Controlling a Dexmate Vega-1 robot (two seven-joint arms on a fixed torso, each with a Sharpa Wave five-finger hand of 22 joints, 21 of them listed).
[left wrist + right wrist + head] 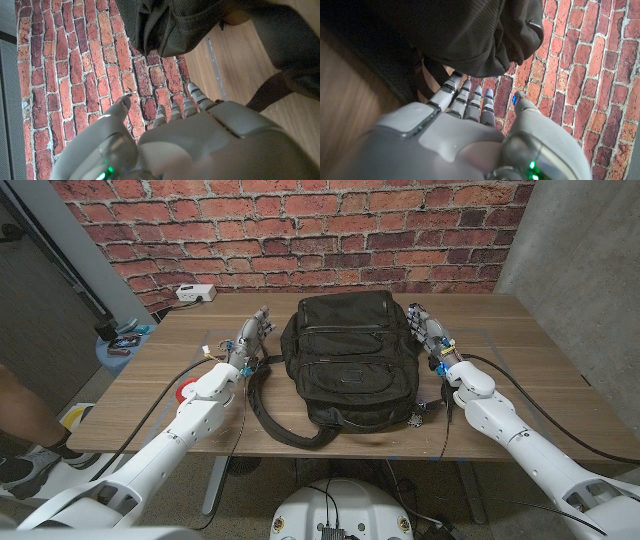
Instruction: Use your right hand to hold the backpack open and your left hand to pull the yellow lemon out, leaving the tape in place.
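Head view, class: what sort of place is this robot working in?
Probably a lab or workshop staged as a room: a brick-pattern wall behind a wooden table, cables trailing off it, a power strip at the far edge, bare concrete alongside.

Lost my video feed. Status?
Left hand and right hand open, flanking the backpack. Backpack looks closed, flat on table. Nothing blocking.
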